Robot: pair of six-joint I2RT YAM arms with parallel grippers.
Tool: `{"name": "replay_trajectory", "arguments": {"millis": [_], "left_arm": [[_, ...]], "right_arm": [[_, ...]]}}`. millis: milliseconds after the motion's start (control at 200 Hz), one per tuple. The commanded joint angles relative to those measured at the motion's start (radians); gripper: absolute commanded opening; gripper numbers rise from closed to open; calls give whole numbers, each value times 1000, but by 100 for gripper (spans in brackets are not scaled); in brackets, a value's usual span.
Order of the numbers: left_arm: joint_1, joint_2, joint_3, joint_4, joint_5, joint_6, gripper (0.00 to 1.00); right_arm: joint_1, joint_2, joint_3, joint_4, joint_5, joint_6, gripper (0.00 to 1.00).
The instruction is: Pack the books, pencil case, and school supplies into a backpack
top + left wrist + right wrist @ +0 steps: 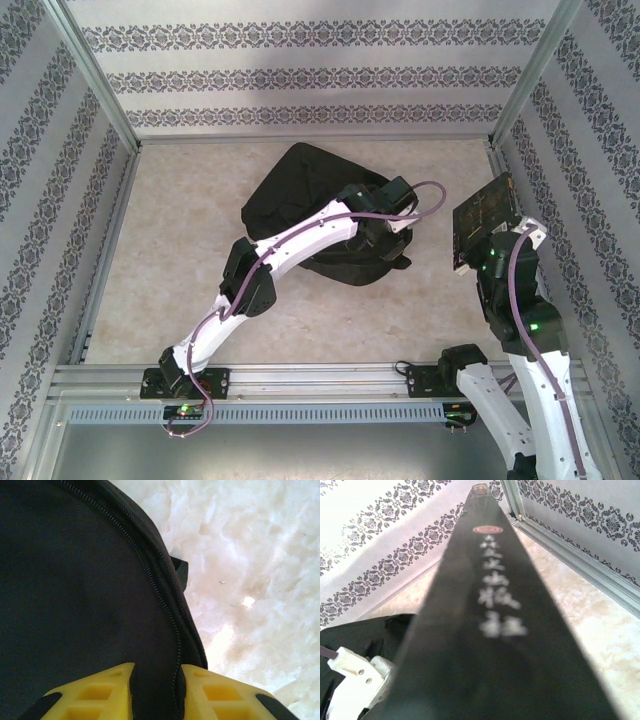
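Note:
The black backpack (300,185) lies flat in the middle of the table. My left gripper (388,235) sits on its right edge; in the left wrist view the yellow fingers (95,697) are pinched on a fold of backpack (75,590) fabric beside the zip. To the right, my right gripper (497,262) holds a black-covered book (484,218) raised off the table, tilted, cover facing up. In the right wrist view the book's dark spine (495,630), with white lettering, hides the fingers. Other books and the school supplies are out of view.
Patterned walls and aluminium posts (100,80) enclose the table on three sides. A metal rail (320,375) runs along the near edge by the arm bases. Bare tabletop (170,230) lies left of the backpack, with a narrow strip between backpack and book.

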Motion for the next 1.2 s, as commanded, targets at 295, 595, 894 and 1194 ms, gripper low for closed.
{"name": "replay_trajectory", "arguments": {"millis": [295,595,894,1194], "left_arm": [[48,-73,-24,6,90,-36,0],[116,-266,-176,107,125,-91,0],[121,-275,-219,120,253,-114,23],[45,-131,-131,68,177,-47,51]], "right_arm": [[-21,-6,-21,90,-37,18,0],[-47,59,-52,163,-248,56,0],[-78,100,-49,171,-330,78,0],[-94,76,-40,134,-300,72,0]]}}
